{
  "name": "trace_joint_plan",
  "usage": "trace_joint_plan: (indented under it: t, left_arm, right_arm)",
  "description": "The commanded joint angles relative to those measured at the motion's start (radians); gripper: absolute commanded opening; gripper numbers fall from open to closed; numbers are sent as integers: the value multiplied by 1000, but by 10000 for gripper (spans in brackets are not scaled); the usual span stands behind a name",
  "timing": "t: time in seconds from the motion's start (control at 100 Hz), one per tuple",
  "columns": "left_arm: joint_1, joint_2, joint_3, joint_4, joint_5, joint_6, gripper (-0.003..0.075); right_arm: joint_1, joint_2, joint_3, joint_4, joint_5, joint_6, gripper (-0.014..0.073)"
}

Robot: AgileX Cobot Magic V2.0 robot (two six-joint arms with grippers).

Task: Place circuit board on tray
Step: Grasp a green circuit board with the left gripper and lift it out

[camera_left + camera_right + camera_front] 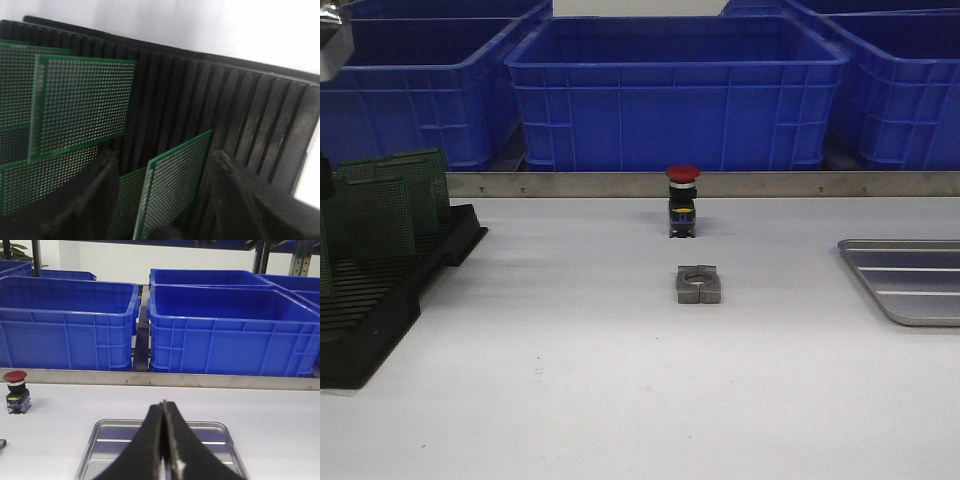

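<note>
Standing up in the slots of a black rack (380,310) on the left side of the white table (620,400) are several green circuit boards (395,205). Each board is full of tiny holes. The left gripper (162,200) is right over the rack, and its two dark fingers (95,200) are spread apart. One green circuit board (172,185) stands between the fingers, but they do not squeeze it, and I cannot tell if they touch it. More green boards (80,105) stand in the rack just beside it.

The silver tray (910,280) lies flat on the right side of the table, well apart from the rack. It has long ridges on its floor and nothing lies in it. The right gripper (164,450) is well above the near part of the tray (210,435). Its two black fingers (145,445) are pressed together with nothing between them.

In the middle of the table sits a small grey metal block (698,283) with a round hole in it. Behind it stands a button (682,200) with a red top and a black body. Big blue bins (675,90) stand in a row at the back, past a metal strip (720,184) along the table edge
</note>
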Motion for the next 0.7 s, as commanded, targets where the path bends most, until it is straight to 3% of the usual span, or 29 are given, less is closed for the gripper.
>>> trace_joint_plan:
  t: [0.0,0.22,0.31,0.53,0.69]
  left_arm:
    - [2,-8,-37,-14,-14,0,385]
    - [2,13,-37,-12,-8,0,375]
    - [2,13,-37,-12,0,0,296]
    - [2,13,-37,-12,45,0,-22]
    - [2,13,-37,-10,49,0,-20]
  right_arm:
    - [-5,-22,-13,-4,-74,-8,-61]
    - [-5,-22,-13,-4,-74,-8,-61]
    - [-5,-22,-13,-4,-74,-8,-61]
    - [-5,-22,-13,-4,-74,-8,-61]
    - [-5,-22,-13,-4,-74,-8,-61]
